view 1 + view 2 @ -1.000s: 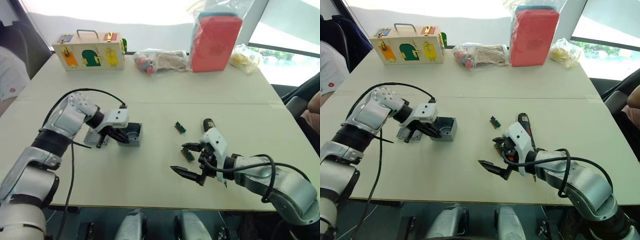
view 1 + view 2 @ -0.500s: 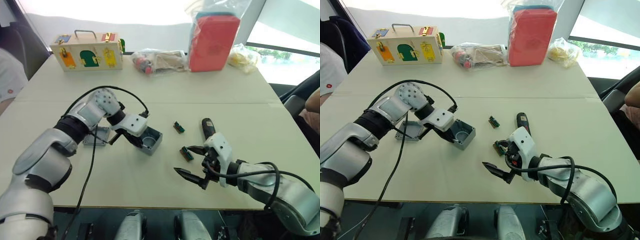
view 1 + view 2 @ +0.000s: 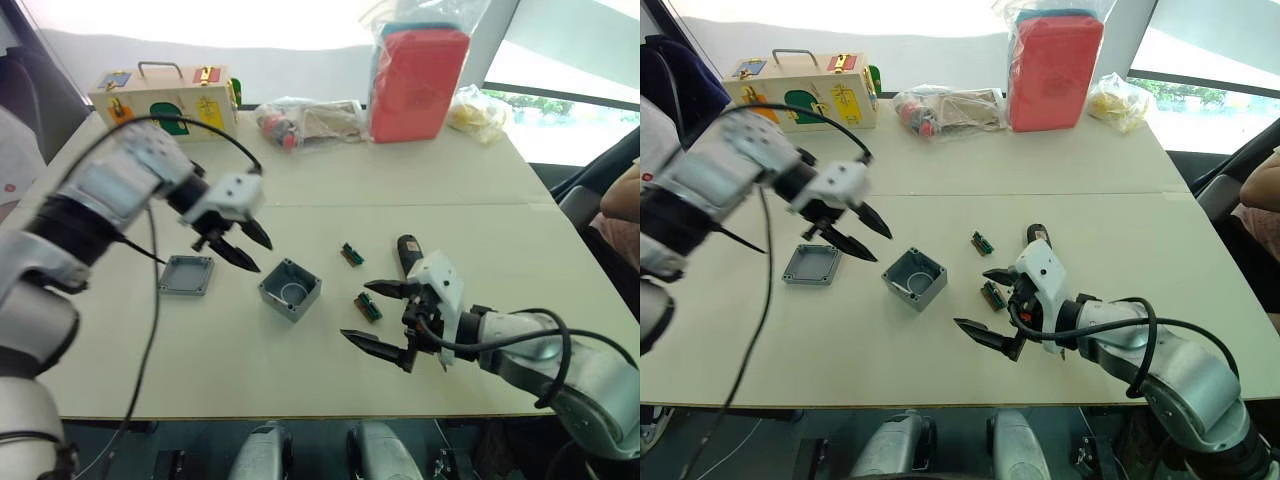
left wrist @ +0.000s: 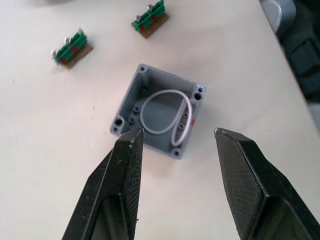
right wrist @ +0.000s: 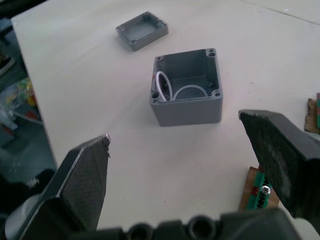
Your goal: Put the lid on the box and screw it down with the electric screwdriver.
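The grey box [image 3: 290, 289] stands open-side up near the table's middle, a white loop lying inside it [image 4: 160, 117]. The grey lid [image 3: 187, 275] lies flat to its left, apart from it. My left gripper [image 3: 264, 258] hovers open above the gap between lid and box, holding nothing. The black electric screwdriver [image 3: 407, 250] lies on the table right of the box, partly hidden behind my right gripper [image 3: 355, 310]. That gripper is open and empty, its fingers pointing toward the box [image 5: 186, 92].
Two small green connector pieces [image 3: 352, 253] [image 3: 370, 307] lie between the box and my right gripper. Along the far edge stand a wooden latch box [image 3: 165, 100], a clear bag of items [image 3: 310, 120], a red bagged case [image 3: 418, 80] and a yellow bag [image 3: 480, 110].
My left gripper carried the box rightward from beside the lid, let it go and rose back to the left. The box now rests upright. The right gripper has barely moved.
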`<state>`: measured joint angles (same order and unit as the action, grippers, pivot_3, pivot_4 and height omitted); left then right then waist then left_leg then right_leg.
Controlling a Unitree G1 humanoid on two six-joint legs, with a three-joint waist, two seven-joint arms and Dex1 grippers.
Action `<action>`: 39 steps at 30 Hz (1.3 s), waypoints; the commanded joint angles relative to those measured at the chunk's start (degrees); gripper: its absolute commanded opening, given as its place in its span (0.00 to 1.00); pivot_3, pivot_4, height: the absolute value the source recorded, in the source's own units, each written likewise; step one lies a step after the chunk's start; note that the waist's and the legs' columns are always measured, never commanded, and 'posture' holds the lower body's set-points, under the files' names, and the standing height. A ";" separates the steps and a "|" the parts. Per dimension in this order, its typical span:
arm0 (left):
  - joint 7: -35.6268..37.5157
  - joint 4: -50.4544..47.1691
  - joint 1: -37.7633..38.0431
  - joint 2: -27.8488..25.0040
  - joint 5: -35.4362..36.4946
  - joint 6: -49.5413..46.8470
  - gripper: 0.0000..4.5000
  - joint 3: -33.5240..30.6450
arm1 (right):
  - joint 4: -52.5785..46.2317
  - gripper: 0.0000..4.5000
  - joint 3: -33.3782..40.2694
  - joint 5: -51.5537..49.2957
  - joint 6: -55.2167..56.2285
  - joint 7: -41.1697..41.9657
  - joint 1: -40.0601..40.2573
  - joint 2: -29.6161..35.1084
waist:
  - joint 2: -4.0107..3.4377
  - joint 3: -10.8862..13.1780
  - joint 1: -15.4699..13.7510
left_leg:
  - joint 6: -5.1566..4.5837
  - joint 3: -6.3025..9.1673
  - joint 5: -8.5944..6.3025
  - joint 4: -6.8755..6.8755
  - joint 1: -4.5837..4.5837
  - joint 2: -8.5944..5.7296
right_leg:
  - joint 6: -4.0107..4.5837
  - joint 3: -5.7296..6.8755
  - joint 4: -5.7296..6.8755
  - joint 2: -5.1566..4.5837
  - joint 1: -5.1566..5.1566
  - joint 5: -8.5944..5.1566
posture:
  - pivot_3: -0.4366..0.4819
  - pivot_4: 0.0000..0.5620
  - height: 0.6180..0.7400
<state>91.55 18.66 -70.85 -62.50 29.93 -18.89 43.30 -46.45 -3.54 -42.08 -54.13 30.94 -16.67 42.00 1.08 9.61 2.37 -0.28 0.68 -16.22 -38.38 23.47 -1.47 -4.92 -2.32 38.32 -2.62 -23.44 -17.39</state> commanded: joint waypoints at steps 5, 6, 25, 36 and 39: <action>-32.89 -7.46 15.95 -4.71 -2.84 -38.22 0.50 -22.93 | 2.83 1.00 -11.50 10.27 8.79 6.84 -12.44 0.36 | 0.01 0.00 -0.05 | -0.01 0.13 0.00 0.02 -0.06 0.02 | -0.03 0.05 0.16 0.03 -0.02 -0.03 | 0.48 0.27 0.98; -39.42 -7.51 17.88 -3.23 -3.80 -45.24 0.50 -27.16 | 3.86 1.00 -14.00 13.55 11.35 8.31 -12.86 1.28 | 0.05 0.02 -0.18 | -0.01 0.19 0.00 0.01 -0.02 0.02 | -0.03 0.09 0.18 0.02 -0.05 -0.03 | 0.48 0.27 0.98; -59.07 -7.68 23.62 9.53 -6.93 -65.33 0.50 -43.59 | 11.07 1.00 -18.47 25.66 19.83 11.02 -8.30 -3.44 | 0.15 0.00 -1.69 | 0.14 0.45 0.04 -0.74 0.55 -0.16 | -0.03 0.42 0.74 -0.25 -0.34 -0.02 | 0.48 0.27 0.98; -61.52 1.24 26.12 15.38 -11.85 -57.18 0.33 -40.52 | 9.41 1.00 -16.43 26.51 17.53 9.71 -6.58 -3.99 | 0.15 -0.02 -1.75 | 0.22 0.44 0.09 -0.74 0.65 -0.19 | -0.03 0.42 0.77 -0.29 -0.51 -0.02 | 0.48 0.27 0.98; -61.40 2.03 26.96 16.48 -12.17 -55.83 0.06 -40.85 | 8.99 1.00 -15.45 26.24 16.59 9.52 -6.46 -3.82 | 0.09 -0.07 -1.76 | 0.32 0.44 0.15 -0.74 0.66 -0.20 | -0.03 0.42 0.77 -0.31 -0.52 -0.02 | 0.48 0.27 0.98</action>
<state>30.77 19.44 -45.07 -46.46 19.13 -75.50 2.71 -34.81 -21.18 -15.87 -37.35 40.76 -23.00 38.27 1.18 9.54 0.61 0.03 1.13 -16.08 -39.12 24.13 -1.67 -4.95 -1.90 39.10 -2.93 -23.95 -17.41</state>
